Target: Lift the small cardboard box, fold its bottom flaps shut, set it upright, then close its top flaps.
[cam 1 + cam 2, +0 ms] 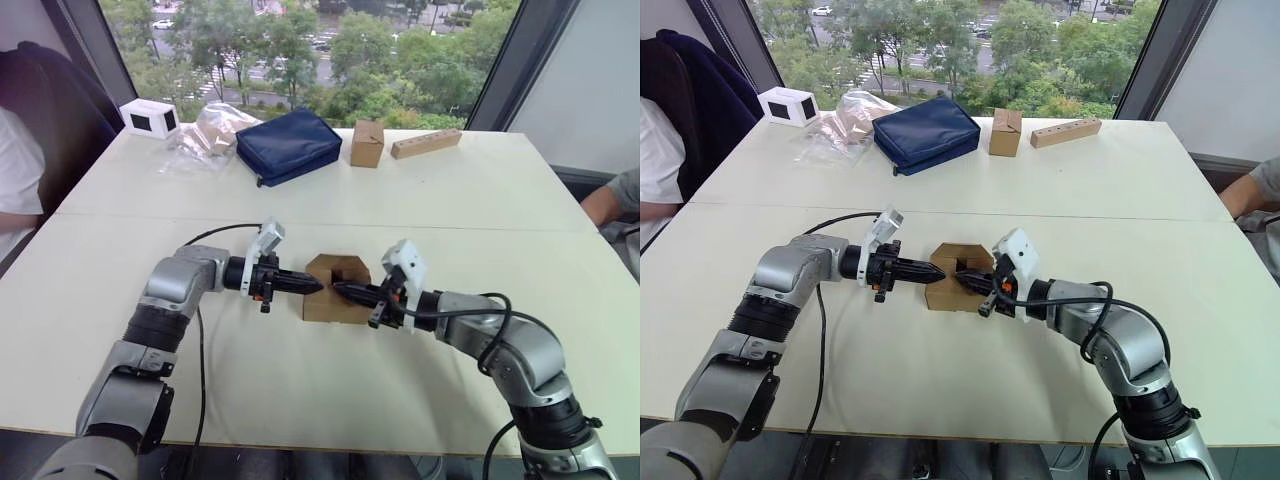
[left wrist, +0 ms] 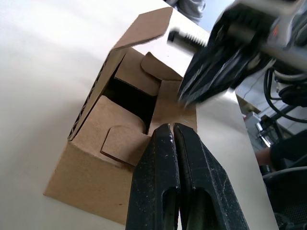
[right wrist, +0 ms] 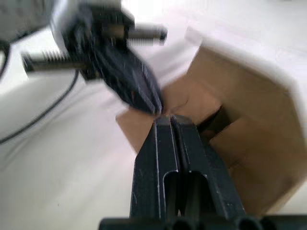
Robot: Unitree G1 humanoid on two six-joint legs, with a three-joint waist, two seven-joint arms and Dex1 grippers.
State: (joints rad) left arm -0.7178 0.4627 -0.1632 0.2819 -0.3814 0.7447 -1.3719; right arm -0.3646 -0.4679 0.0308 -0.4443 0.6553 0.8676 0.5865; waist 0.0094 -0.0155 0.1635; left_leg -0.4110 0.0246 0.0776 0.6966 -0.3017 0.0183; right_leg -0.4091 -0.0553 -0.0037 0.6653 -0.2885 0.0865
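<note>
**boxfan:** The small brown corrugated cardboard box [image 1: 334, 290] sits near the middle of the pale counter [image 1: 450, 190], between the two arms. Its open end faces up, with the notched flaps half folded in and one flap standing up at the far side. It looks really light to me, thin stiff walls with nothing inside that I can see, so I'd guess it slides or tips with the slightest shove.

**gripnerd:** Agreed. The left gripper [image 2: 172, 130] has its jaws pressed together, the tips touching a folded flap at the top edge. The right gripper [image 3: 169, 120] is the same, jaws squeezed flat against each other, coming in from the opposite side, and its tips nearly meet the left ones over the opening. Neither is pinching anything.

**boxfan:** So where would you take hold?

**gripnerd:** Not by a flap, those hinge and would just bend. I'd press on two opposite side walls, or pinch a wall's rim close to a corner, where corrugated board is stiffest. Plain cardboard isn't slippery, but squeeze too hard and the wall probably dents.

**boxfan:** The narrower brown box [image 1: 366, 143] and the long tan block with holes [image 1: 426, 144] are well apart at the far edge, so they won't get in the way.
</note>
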